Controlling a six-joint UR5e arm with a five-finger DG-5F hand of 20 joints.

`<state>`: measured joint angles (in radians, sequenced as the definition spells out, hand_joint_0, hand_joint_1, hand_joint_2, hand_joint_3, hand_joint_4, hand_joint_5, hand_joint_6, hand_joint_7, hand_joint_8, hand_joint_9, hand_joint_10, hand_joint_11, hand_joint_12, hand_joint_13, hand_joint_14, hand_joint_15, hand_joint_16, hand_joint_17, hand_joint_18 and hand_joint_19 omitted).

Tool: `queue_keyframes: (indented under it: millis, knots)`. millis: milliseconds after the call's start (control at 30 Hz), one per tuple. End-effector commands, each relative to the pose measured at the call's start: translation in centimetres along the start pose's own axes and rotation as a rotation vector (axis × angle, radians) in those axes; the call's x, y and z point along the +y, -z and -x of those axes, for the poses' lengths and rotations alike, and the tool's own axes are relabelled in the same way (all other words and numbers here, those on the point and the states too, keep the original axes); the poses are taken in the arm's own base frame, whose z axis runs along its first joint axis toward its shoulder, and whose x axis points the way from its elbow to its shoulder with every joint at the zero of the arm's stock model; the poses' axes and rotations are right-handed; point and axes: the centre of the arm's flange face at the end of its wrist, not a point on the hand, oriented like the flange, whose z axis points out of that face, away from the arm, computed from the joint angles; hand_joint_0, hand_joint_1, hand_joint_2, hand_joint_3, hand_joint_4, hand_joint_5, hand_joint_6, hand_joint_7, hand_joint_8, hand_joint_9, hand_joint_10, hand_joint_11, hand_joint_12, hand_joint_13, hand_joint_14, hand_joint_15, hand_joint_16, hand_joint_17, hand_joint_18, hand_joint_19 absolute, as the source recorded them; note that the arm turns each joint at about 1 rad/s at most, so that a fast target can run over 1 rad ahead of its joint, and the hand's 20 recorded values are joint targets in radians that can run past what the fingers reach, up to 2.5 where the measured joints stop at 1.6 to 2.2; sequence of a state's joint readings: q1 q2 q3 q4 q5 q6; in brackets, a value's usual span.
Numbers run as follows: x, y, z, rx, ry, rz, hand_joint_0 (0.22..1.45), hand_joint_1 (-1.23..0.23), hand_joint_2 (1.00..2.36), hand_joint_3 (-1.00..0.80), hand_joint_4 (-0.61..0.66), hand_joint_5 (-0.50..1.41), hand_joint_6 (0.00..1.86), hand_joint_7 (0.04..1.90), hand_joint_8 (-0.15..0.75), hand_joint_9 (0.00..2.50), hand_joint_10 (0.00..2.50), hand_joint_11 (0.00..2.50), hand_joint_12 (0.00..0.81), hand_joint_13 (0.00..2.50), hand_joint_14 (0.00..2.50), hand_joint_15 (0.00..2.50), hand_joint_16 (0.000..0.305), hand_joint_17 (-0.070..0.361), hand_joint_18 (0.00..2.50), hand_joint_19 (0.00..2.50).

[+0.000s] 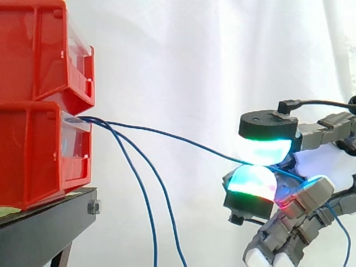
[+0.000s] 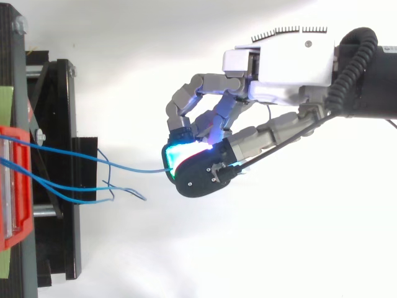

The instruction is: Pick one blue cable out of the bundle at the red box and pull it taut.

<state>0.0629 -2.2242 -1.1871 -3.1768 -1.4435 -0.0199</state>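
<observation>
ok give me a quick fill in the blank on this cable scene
The robot hand pinches one ___ cable between its glowing pads. That cable runs to the ___ red bin of the stack. Beside it, ___ more cables hang down loose. The stack sits on a ___ stand.
Missing words: blue; lower; two; black.

red bins [image 1: 33, 156] glossy plastic; blue cable [image 1: 167, 135] smooth sheath; stand [image 1: 50, 222] matt black metal; curtain [image 1: 194, 55] white cloth
</observation>
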Motion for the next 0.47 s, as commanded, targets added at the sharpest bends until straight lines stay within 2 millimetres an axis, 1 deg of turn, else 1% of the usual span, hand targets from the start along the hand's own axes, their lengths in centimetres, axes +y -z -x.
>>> queue_keyframes:
  millis: [0, 433]
  knots:
    - [-0.02, 0.0, 0.0, 0.0, 0.0, 0.0, 0.65, -0.79, 1.02, -0.11, 0.0, -0.15, 0.94, 1.08, 0.351, 1.05, 0.39, 1.35, 0.314, 0.65, 0.01, 0.39, 0.053, 0.119, 0.62, 0.34]
    - [0.07, -0.03, 0.0, 0.0, 0.0, 0.003, 0.65, -0.79, 1.02, -0.11, 0.0, -0.16, 0.94, 1.08, 0.345, 1.05, 0.38, 1.35, 0.306, 0.65, 0.02, 0.38, 0.053, 0.119, 0.62, 0.34]
